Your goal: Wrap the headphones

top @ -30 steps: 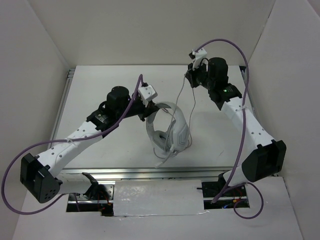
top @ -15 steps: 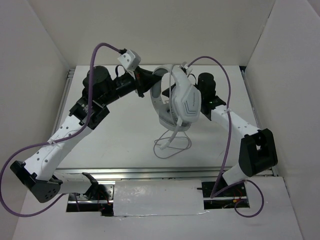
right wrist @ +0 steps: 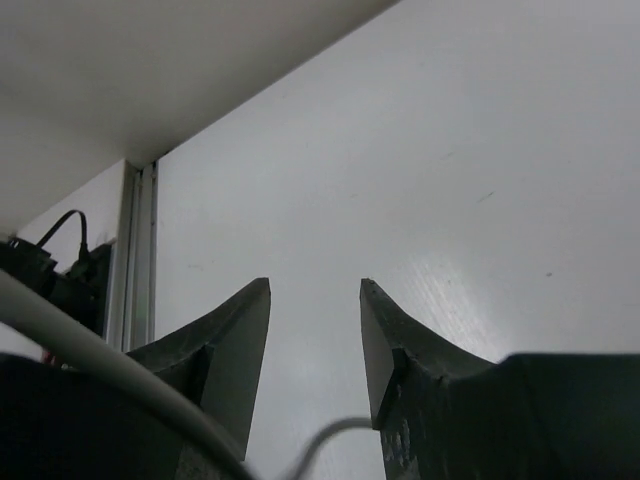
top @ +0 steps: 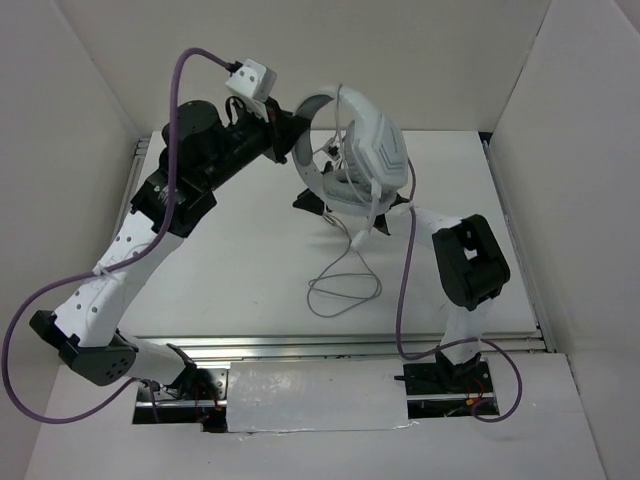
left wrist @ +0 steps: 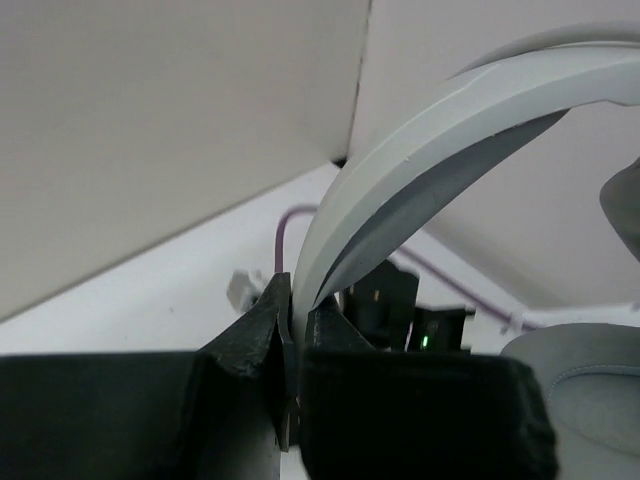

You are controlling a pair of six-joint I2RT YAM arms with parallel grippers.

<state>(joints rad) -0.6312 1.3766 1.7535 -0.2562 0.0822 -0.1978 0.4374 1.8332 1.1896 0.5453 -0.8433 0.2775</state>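
Note:
The light grey-white headphones hang in the air over the back of the table. My left gripper is shut on the curved headband, and in the left wrist view the jaws pinch its lower end. The thin grey cable drops from the ear cup and lies in loops on the table. My right gripper sits low under the headphones, mostly hidden by them. In the right wrist view it stands open, nothing pinched, with a strand of cable crossing near the fingers' base.
White walls close in the table on three sides. A metal rail runs along its left edge. Thick purple arm cables hang beside both arms. The right arm's elbow is folded at the near right.
The left arm has lifted the headphones off the table, up and toward the back. The right gripper came down from the back right, went under the headphones and opened.

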